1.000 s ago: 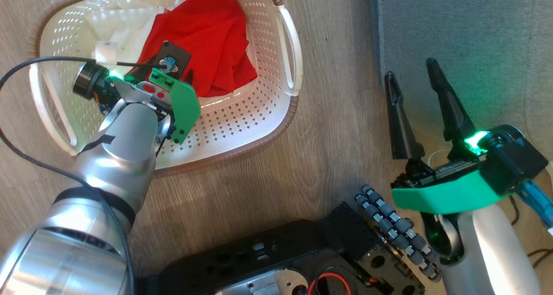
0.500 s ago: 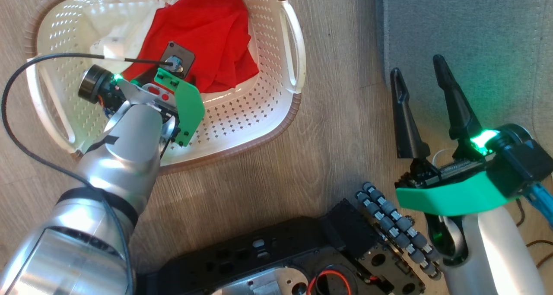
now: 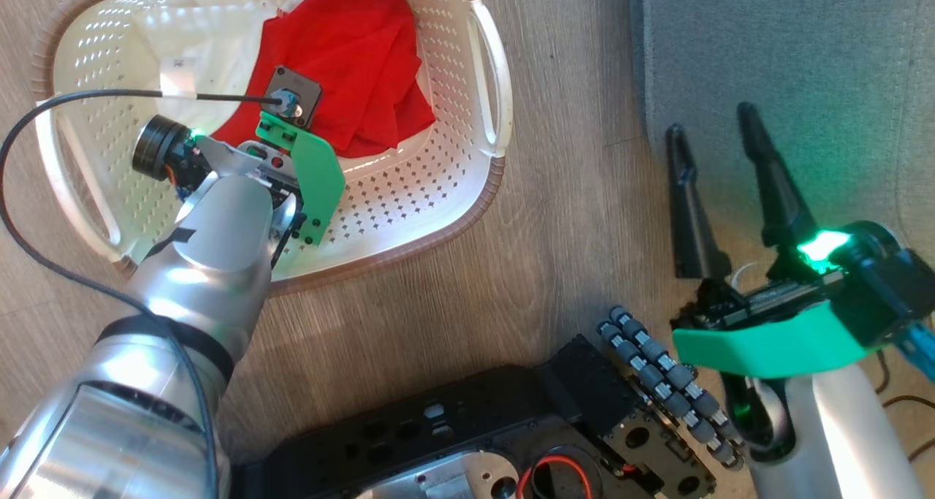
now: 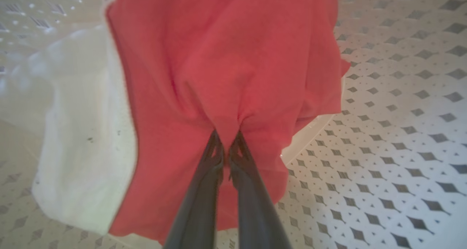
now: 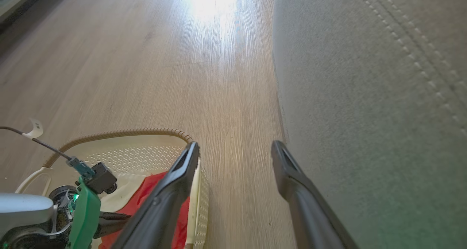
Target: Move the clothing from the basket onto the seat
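The cream basket (image 3: 409, 243) sits on the wooden floor at the upper left of the head view. A red garment (image 3: 358, 46) lies bunched inside it beside white fabric (image 3: 212, 31). My left arm reaches down into the basket. In the left wrist view my left gripper (image 4: 226, 148) is shut on a pinched fold of the red garment (image 4: 226, 59), which puckers at the fingertips. My right gripper (image 3: 711, 119) stands open and empty at the near edge of the grey seat (image 3: 789, 46). The seat's double stitching line (image 5: 412, 45) shows in the right wrist view.
My black wheeled base (image 3: 511, 426) fills the bottom of the head view. A dark cable (image 3: 73, 101) loops from the left wrist over the basket's left side. Wooden floor (image 3: 577, 192) separates the basket from the seat.
The left wrist has shifted slightly right in the view and the red garment looks about as wide as before beneath it. The right gripper has drifted a little lower and stays open. The view itself shifted slightly.
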Motion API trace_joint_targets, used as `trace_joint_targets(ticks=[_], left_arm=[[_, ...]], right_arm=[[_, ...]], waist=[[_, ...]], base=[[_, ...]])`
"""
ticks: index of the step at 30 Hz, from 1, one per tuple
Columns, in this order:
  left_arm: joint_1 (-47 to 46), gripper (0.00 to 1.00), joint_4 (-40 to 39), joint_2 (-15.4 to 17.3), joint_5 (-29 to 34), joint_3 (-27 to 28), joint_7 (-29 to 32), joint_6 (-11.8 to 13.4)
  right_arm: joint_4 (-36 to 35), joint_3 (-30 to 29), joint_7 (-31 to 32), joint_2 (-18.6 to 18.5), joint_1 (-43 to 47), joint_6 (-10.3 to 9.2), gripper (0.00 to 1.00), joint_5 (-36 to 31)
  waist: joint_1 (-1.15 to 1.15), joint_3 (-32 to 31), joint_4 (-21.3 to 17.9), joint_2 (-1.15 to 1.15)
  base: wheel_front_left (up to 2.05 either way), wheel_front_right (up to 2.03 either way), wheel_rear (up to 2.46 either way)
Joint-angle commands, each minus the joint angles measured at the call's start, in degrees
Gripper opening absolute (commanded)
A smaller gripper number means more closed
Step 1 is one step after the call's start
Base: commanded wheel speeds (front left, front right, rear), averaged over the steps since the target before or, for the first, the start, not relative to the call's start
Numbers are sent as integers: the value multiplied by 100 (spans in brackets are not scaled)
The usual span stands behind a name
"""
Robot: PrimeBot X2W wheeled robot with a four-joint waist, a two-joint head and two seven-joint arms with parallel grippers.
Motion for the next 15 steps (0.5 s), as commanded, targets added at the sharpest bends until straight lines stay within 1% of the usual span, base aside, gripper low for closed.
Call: trace_joint_targets(ticks=[1, 9, 15], left_arm=[[42, 0, -8, 47, -62, 27, -6, -19], [19, 0, 37, 57, -100, -66, -78, -89], [194, 0, 47, 134, -189, -65, -232, -75]], right_arm=[[-157, 142, -54, 15, 324, 14, 100, 11], [-81, 44, -54, 15, 59, 14, 100, 33], [174, 60, -54, 15, -438, 14, 100, 191]], waist=[[0, 4, 3, 0], [0, -85, -16, 0], [0, -418, -143, 0]], base=[[0, 0, 0], [0, 0, 0], [0, 0, 0]])
